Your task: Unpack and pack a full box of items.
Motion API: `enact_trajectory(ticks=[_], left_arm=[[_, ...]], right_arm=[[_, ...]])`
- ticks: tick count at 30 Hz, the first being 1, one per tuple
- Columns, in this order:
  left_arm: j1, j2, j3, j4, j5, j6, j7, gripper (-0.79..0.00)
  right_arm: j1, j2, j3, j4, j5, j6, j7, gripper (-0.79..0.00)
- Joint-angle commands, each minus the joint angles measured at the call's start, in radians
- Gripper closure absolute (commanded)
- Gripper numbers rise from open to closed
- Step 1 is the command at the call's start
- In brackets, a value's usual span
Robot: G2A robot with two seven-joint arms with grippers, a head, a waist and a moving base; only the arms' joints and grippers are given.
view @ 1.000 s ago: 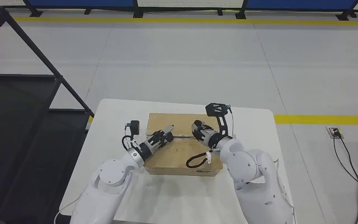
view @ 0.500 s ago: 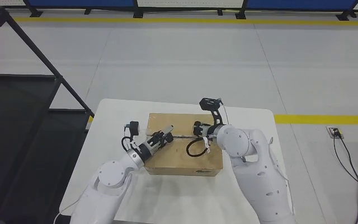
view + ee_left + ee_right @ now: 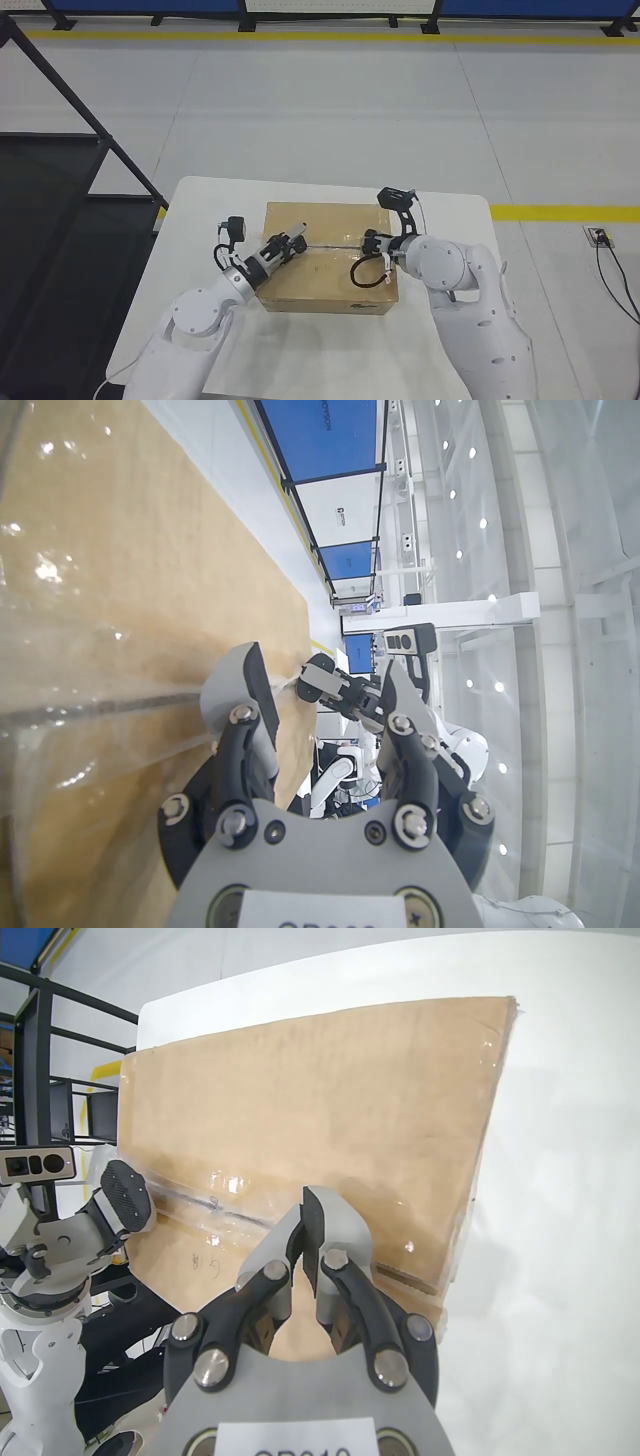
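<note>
– On the table (image 3: 205, 205), near its far edge, what is there?

– A brown box (image 3: 330, 222). It sits in the middle, with white table top on every side. Its flaps are closed, and a strip of shiny tape (image 3: 215, 1210) runs along the crack between them.

– What is at the left end of the tape?

– The left gripper (image 3: 325, 672). Its two fingers are spread wide apart and have nothing between them. One finger is very close to the box top, right by the tape. I cannot tell if it touches.

– And at the right end?

– The right gripper (image 3: 307, 1208), close to the box's right edge. Its fingers are pinched almost together, with only a thin gap, and they hold nothing.

– So is anything unpacked?

– No, I think the job is only starting. The tape has to come off first.

– What could go wrong?

– The tape looks smooth, so fingers may slip off it. If a gripper pulls hard while the tape sticks fast, the whole box may lift or slide toward a table edge. The pinched fingers cannot grab until they open. And both grippers work on one strip, so they could bump.
</note>
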Motion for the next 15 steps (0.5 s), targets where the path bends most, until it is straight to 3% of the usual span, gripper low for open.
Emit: enact_trajectory(ticks=[1,9,15], left_arm=[[0.006,0.001,-0.008,-0.008,-0.004,-0.004,0.003,-0.508],[0.058,0.011,-0.089,-0.094,-0.037,-0.050,0.035,-0.499],[0.121,0.028,-0.222,-0.145,-0.082,-0.070,0.048,-0.499]], right_arm=[[-0.003,0.002,0.003,0.000,0.003,0.000,0.000,0.000],[-0.044,0.008,0.019,-0.075,0.113,-0.075,-0.090,0.000],[0.019,0.008,-0.008,0.020,0.177,-0.110,-0.083,0.000]])
